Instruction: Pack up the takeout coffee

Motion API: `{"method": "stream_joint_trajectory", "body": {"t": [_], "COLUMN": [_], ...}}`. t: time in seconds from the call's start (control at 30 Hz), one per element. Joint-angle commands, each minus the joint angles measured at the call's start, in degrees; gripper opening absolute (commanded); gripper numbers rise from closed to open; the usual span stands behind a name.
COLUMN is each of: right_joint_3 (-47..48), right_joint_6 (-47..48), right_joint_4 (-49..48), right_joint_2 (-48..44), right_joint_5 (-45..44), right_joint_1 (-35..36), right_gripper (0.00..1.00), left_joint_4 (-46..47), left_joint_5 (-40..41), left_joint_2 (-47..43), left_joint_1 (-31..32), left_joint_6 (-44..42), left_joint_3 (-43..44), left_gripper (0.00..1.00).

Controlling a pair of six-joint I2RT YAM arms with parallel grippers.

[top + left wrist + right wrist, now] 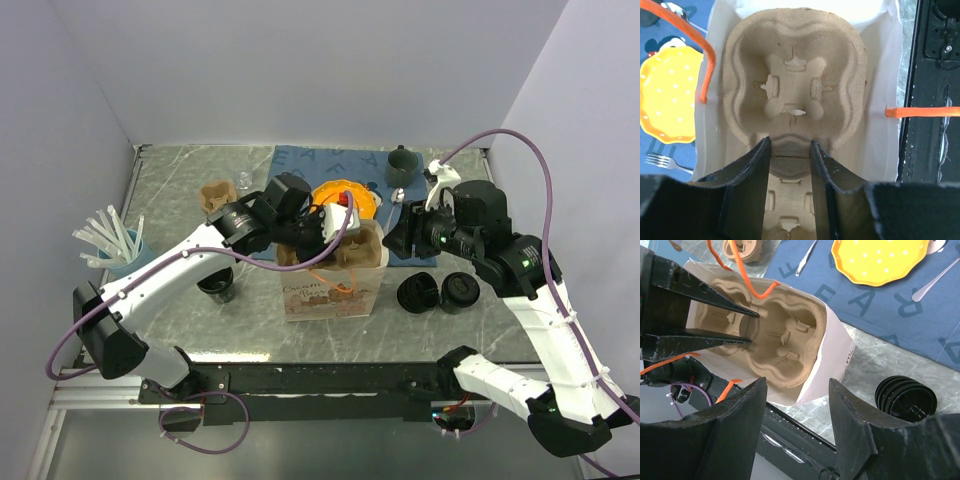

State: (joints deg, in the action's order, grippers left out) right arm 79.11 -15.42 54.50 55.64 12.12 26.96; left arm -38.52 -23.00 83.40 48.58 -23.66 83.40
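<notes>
The black takeout cup [218, 284] stands on the table at the left, partly hidden under my left arm. A white paper bag [330, 297] with orange handles stands open in the middle. A brown pulp cup carrier [358, 246] sits in its mouth. My left gripper [318, 235] reaches into the bag and is shut on the carrier's narrow middle [788, 150]; both carrier pockets [790, 65] are empty. My right gripper [392, 238] is open and empty, hovering over the bag's right edge [832, 352]. A round black ribbed cup [418, 293] lies right of the bag.
A second black round piece [460, 290] lies beside the ribbed cup. A yellow plate [345, 200], cutlery and a dark green mug [403, 165] sit on the blue mat behind. A light blue cup of straws [120, 250] stands far left; a spare carrier [215, 195] lies behind it.
</notes>
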Motion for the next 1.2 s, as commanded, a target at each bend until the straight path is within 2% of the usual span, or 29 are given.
{"method": "stream_joint_trajectory", "body": {"t": [0.0, 0.47, 0.73, 0.93, 1.0, 1.13, 1.17], "right_joint_3": [0.17, -0.18, -0.54, 0.6, 0.52, 0.25, 0.52], "right_joint_6": [-0.49, -0.49, -0.49, 0.13, 0.04, -0.31, -0.31], "right_joint_4": [-1.24, -0.98, -0.89, -0.19, -0.27, -0.8, -0.89], "right_joint_2": [-1.14, -1.67, -1.76, -1.58, -1.67, -2.11, -1.94], "right_joint_5": [-0.25, -1.75, -2.36, -3.24, -3.16, -2.81, -2.8], "right_joint_1": [-0.24, -0.24, -0.24, -0.15, -0.15, -0.24, -0.24], "right_gripper": [0.6, 0.6, 0.61, 0.61, 0.61, 0.61, 0.61], "left_joint_4": [1.96, -2.87, 0.81, 1.79, 1.43, 0.73, 0.64], "left_joint_5": [-0.29, 4.19, 2.61, 3.23, 4.28, 5.95, 6.39], "left_joint_2": [-1.39, 0.28, 0.8, 1.07, 0.89, 0.01, -0.16], "left_joint_1": [0.29, 0.47, 0.9, 0.99, 0.99, 0.99, 0.99], "left_joint_6": [0.2, -1.74, 0.01, 0.55, 0.37, 0.1, 0.45], "left_joint_3": [-0.86, -2.62, -4.64, -5.88, -5.61, -3.86, -2.98], "left_gripper": [0.24, 0.22, 0.27, 0.38, 0.46, 0.53, 0.6]}}
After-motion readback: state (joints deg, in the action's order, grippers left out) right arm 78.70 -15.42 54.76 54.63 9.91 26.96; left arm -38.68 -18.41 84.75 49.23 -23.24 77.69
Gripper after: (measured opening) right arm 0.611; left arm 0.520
